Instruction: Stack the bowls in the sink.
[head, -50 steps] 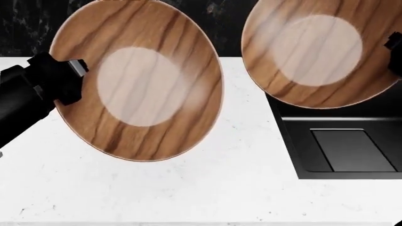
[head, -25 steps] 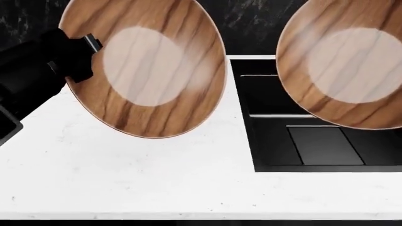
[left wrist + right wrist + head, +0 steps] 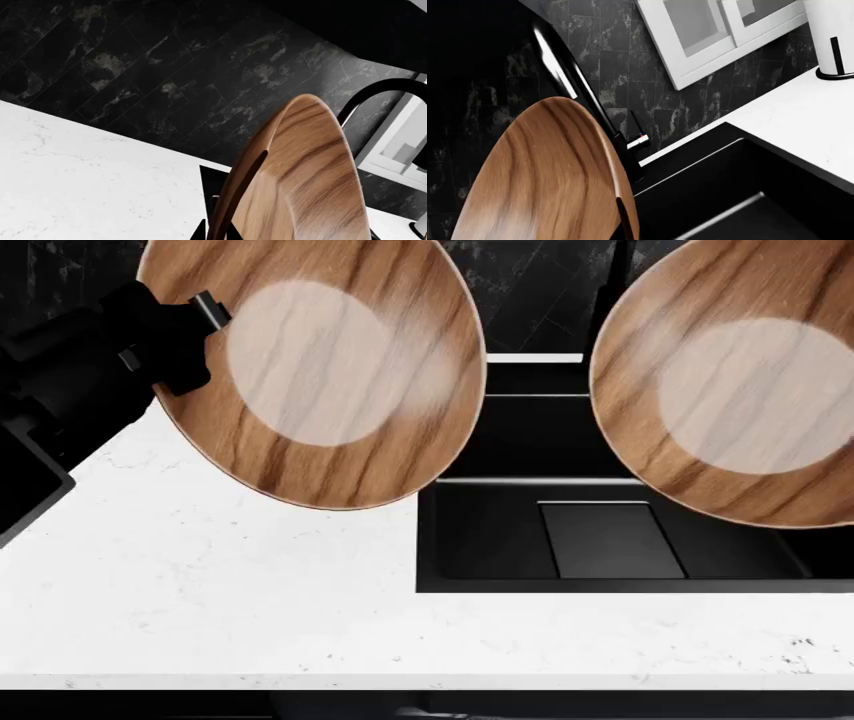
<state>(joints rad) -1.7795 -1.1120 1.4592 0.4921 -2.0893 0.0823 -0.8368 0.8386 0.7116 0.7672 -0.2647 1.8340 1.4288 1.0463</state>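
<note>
Sink (image 3: 481,540), the black basin set into the white countertop (image 3: 200,590), lies below and between the two raised bowls, open and with nothing in it that the head view shows. Its faucet (image 3: 570,75) rises at the back edge. The right bowl (image 3: 747,390) hangs directly over the basin, open inside toward the camera, tilted nearly on edge; the left bowl (image 3: 320,365) is tilted the same way but sits mostly over the countertop, only its inner rim reaching past the sink's left wall. So the right arm looks nearer to a drop (the left needs to travel inward first). The left gripper (image 3: 180,335) pinches the left bowl's rim on its outer side, fingers closed on the wood. The right gripper is outside the head view but its fingertips show on the rim in its own wrist view, and its bowl (image 3: 547,180) is plainly held aloft.
</note>
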